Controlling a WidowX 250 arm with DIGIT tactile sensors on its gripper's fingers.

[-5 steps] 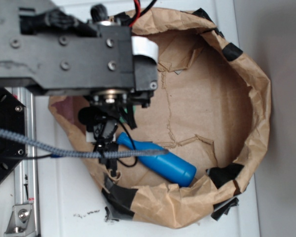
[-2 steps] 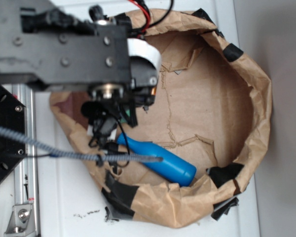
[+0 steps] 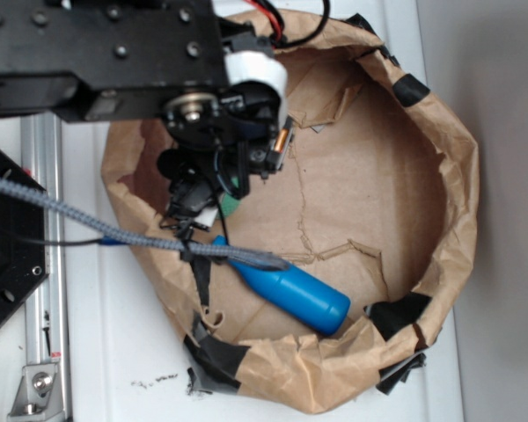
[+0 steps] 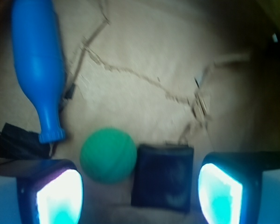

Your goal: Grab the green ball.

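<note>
Gripper point(image 4: 140, 191) jaws wide open, empty. Green ball point(image 4: 108, 155) between them, nearer the left finger, touching the black pad point(image 4: 163, 177) at its 3 o'clock. Probably shift left to centre, then descend and close.

Everything hangs on the green ball point(image 4: 108, 155). The black square pad point(image 4: 163, 176) touches its right side in the wrist view, leaving no gap there. The blue bottle point(image 4: 38, 63) ends just beside its upper left, with a narrow strip between. Beyond the ball the brown paper floor point(image 4: 149, 51) lies bare and wide. The crumpled bag wall point(image 3: 462, 202) rings it all, well apart.
</note>
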